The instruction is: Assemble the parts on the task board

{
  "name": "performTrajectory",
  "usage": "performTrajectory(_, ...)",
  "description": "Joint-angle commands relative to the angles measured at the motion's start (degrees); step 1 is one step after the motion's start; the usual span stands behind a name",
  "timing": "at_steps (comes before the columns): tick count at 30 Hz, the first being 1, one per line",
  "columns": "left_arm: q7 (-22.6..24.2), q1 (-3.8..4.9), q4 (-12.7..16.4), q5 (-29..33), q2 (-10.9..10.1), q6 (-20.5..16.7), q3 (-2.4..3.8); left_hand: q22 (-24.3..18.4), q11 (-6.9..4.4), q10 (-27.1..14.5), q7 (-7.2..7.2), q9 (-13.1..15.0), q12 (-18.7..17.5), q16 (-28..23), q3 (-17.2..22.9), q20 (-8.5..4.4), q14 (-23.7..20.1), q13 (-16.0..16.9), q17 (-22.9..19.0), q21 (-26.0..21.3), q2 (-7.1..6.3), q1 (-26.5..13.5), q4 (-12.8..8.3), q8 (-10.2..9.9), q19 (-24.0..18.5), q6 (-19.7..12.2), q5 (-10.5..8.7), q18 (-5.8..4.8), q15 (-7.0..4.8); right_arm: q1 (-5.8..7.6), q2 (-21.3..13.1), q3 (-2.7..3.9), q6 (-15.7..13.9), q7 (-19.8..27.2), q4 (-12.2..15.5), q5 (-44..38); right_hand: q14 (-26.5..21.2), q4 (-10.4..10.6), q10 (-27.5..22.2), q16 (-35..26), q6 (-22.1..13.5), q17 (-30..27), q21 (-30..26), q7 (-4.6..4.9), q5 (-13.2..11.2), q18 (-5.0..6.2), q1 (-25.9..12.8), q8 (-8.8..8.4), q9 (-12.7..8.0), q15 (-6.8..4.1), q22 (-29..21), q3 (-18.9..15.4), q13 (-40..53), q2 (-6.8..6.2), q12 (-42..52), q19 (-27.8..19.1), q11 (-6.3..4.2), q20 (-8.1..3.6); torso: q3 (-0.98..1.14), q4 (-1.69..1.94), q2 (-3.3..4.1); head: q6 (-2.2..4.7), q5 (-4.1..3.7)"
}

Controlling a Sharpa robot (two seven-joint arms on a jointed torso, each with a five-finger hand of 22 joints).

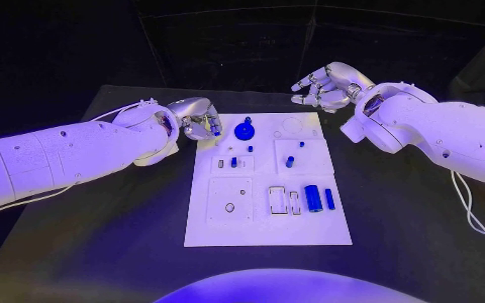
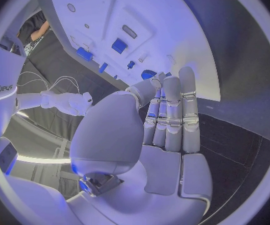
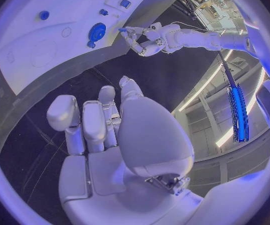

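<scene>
Beside task board [image 1: 263, 229]: left hand [image 1: 197, 120] grasp unclear | right hand [image 1: 325, 87] released | cylinder [image 1: 313, 198] lies near-to-far

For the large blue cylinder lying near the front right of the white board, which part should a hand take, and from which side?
Probably the middle of the blue cylinder, from above, with fingers on its two long sides. It lies flat with its length running from front to back. A thinner blue rod lies close on its right, so fingers should stay narrow there. The right hand seems nearer that side of the board.
</scene>
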Motion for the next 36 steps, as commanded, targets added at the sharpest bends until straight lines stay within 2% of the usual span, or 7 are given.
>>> performTrajectory(1, 2.52, -0.03, -0.22, 4.47, -0.12, -1.65, 0.03, 0.08, 0.17, 0.54, 0.11, -0.10, -1.08, -0.45, 0.41, 0.08, 0.34, -0.53, 0.12, -0.28, -0.06, -0.50, 0.06, -0.52, 0.39, 0.50, -0.06, 0.76, -0.01, 0.10, -0.03, 0.03, 0.06, 0.33, 0.07, -0.12, 0.88, 0.09, -0.34, -0.25, -0.21, 0.01, -0.22, 0.04, 0.37, 0.76, 0.28, 0.29, -0.02, -0.31, -0.06, 0.21, 0.00, 0.32, 0.33, -0.29, 0.13, -0.10, -0.03, 0.03, 0.03, -0.01, -0.05)
performTrajectory(16, 2.90, -0.54, -1.10, 6.07, 0.02, -1.50, 0.03, 0.21, 0.35, 1.70, 0.25, -0.33, -4.04, -1.02, 0.95, 0.17, 0.61, -1.92, 0.54, -0.35, -0.21, -0.60, 0.15, -1.22, 0.46, 0.93, -0.05, 0.77, 0.09, 0.10, -0.04, 0.03, 0.11, 0.33, 0.06, -0.12, 0.88, 0.09, -0.34, -0.25, -0.21, 0.01, -0.22, 0.04, 0.37, 0.76, 0.28, 0.29, -0.02, -0.31, -0.06, 0.21, 0.00, 0.32, 0.33, -0.29, 0.13, -0.10, -0.02, 0.01, 0.01, -0.04, -0.02)
performTrajectory(22, 2.61, -0.70, -1.57, 6.11, -0.05, -2.97, 0.03, 0.23, 0.59, 1.65, 0.50, -0.54, -5.29, -1.40, 0.67, 0.32, 0.55, -2.48, 0.59, -0.44, -0.72, -1.15, 0.38, -1.76, 0.42, 0.49, -0.05, 0.70, 0.28, 0.10, -0.09, 0.03, 0.11, 0.31, 0.09, -0.12, 0.88, 0.09, -0.34, -0.25, -0.21, 0.01, -0.22, 0.04, 0.37, 0.76, 0.28, 0.29, -0.02, -0.31, -0.06, 0.21, 0.00, 0.32, 0.33, -0.29, 0.13, -0.10, -0.02, 0.03, 0.00, 0.27, -0.06)
performTrajectory(26, 2.54, -0.70, -1.41, 6.11, -0.55, -3.89, 0.07, -0.18, 0.94, 0.67, 0.52, -1.38, -6.49, -2.64, -1.54, 0.95, -0.02, -3.19, -0.13, -1.12, -2.67, -3.83, 1.61, -3.77, 0.20, -2.71, -0.13, 0.56, 0.87, 0.10, -0.13, 0.03, 0.11, 0.28, 0.05, -0.12, 0.88, 0.09, -0.34, -0.25, -0.21, 0.01, -0.22, 0.04, 0.37, 0.76, 0.28, 0.29, -0.02, -0.31, -0.06, 0.21, 0.00, 0.32, 0.33, -0.29, 0.13, -0.10, -0.05, 0.02, -0.02, 0.44, -0.20)
performTrajectory(30, 0.27, -0.42, -1.42, 5.13, -0.47, -3.50, 0.10, -1.00, 1.56, -0.76, 1.00, -1.69, -6.74, -2.58, -5.67, 1.76, -0.17, -3.40, 0.09, -2.27, -5.62, -7.80, 3.44, -4.59, 0.10, -4.14, -0.10, 0.33, 1.71, 0.10, -0.11, 0.03, 0.11, 0.27, 0.00, -0.14, 0.88, 0.09, -0.34, -0.25, -0.21, 0.01, -0.22, 0.04, 0.37, 0.76, 0.28, 0.29, -0.02, -0.31, -0.06, 0.21, 0.00, 0.32, 0.33, -0.29, 0.13, -0.10, 0.02, -0.03, -0.01, 0.59, -0.10)
performTrajectory(33, -2.43, -0.23, -1.79, 3.29, 0.10, -2.11, 0.12, -1.85, 1.44, -1.17, 0.78, -1.70, -6.02, -1.35, -9.07, 2.19, 0.06, -3.08, 1.24, -3.37, -6.93, -9.63, 4.73, -4.62, 0.31, -4.42, -0.19, 0.47, 1.87, 0.10, -0.09, 0.03, 0.10, 0.26, -0.02, -0.15, 0.88, 0.09, -0.34, -0.25, -0.21, 0.01, -0.22, 0.04, 0.37, 0.76, 0.28, 0.29, -0.02, -0.31, -0.06, 0.21, 0.00, 0.32, 0.33, -0.29, 0.13, -0.10, 0.05, -0.10, 0.03, 0.65, -0.20)
performTrajectory(36, -5.36, -0.08, -2.44, 0.94, 0.99, -0.18, 0.13, -2.69, 1.13, -1.28, 0.40, -1.59, -4.60, 1.60, -12.63, 2.36, 0.99, -2.39, 3.83, -4.25, -7.37, -10.36, 5.95, -4.32, 1.25, -4.29, -0.14, 0.71, 1.69, 0.10, -0.08, 0.03, 0.10, 0.25, -0.03, -0.17, 0.88, 0.09, -0.34, -0.25, -0.21, 0.01, -0.22, 0.04, 0.37, 0.76, 0.28, 0.29, -0.02, -0.31, -0.06, 0.21, 0.00, 0.32, 0.33, -0.29, 0.13, -0.10, -0.03, -0.09, 0.09, 0.76, -0.27)
